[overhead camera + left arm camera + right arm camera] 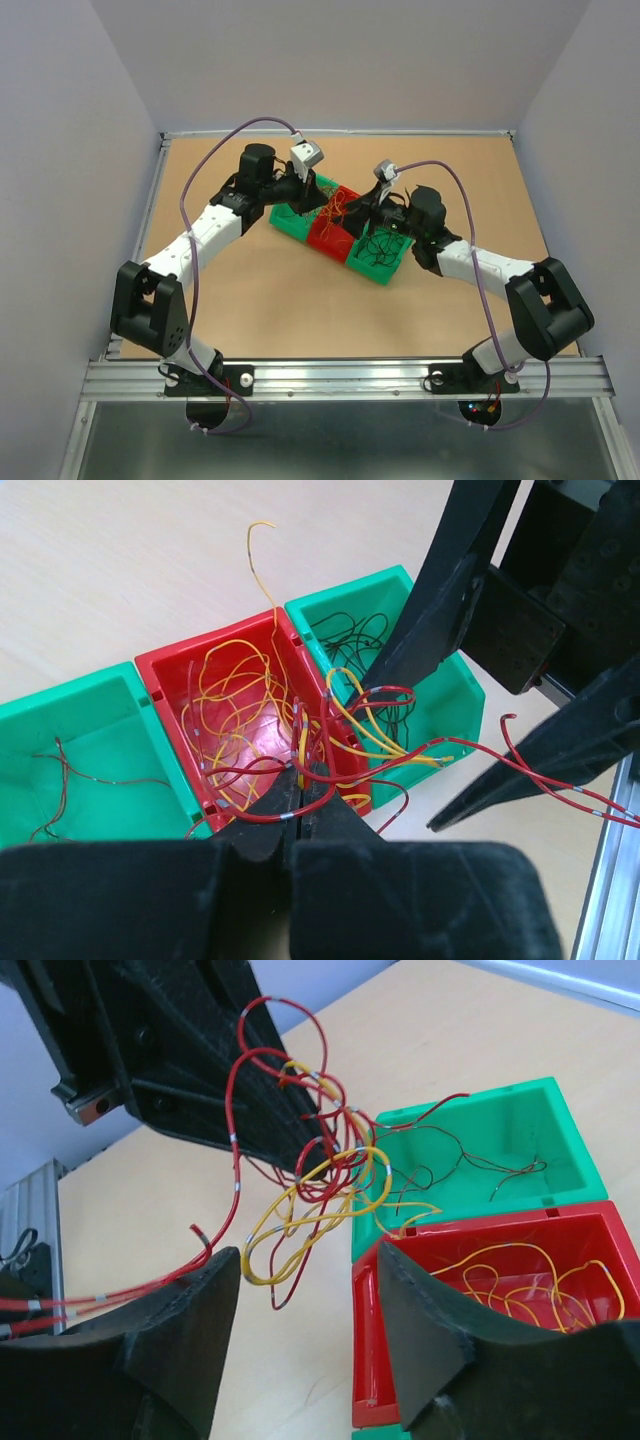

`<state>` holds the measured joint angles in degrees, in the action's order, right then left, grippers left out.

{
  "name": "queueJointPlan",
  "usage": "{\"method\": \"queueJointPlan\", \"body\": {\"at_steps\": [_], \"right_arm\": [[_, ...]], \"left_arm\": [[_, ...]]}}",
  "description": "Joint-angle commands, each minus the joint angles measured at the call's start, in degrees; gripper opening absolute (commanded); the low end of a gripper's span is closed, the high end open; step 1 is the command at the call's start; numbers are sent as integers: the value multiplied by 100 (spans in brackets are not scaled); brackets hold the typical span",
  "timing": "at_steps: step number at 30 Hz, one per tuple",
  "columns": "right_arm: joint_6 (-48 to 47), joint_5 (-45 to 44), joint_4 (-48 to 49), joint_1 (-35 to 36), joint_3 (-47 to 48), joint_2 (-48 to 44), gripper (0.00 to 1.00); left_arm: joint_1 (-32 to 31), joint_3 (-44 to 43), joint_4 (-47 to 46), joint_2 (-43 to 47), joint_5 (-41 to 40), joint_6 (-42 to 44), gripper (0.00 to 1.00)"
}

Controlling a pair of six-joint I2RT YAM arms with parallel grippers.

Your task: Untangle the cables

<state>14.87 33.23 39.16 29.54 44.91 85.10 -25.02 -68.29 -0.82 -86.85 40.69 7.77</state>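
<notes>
— Clamped on red cables (320,1165), centre frame, by left gripper (300,798); right gripper (310,1310) gaping just beneath.
— Close on the yellow loop (300,1222) alone; draw slowly lower left, clear of red bin (365,1360).

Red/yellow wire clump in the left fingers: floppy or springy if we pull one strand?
Probably springy, not limp: the clump holds open loops in mid-air above the bins. Likely very light, given such thin strands. Pulling one would probably drag the rest, since red and yellow loops interlock near the left fingers.
</notes>
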Motion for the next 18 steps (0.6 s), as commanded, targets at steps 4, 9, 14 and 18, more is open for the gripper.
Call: {"method": "queueJointPlan", "body": {"at_steps": [4,9,14,18], "right_arm": [[6,-379,707,113,115,-81,36],[86,-642,725,113,133,-29,1],[436,-2288,341,113,45,-239,0],[885,-4251,-459,87,45,-546,0]], "left_arm": [[49,44,-139,283,457,-109,0],[111,-18,-15,317,625,-13,0],[1056,271,-548,581,589,-598,24],[2269,728,-1595,643,1202,-1617,41]]}}
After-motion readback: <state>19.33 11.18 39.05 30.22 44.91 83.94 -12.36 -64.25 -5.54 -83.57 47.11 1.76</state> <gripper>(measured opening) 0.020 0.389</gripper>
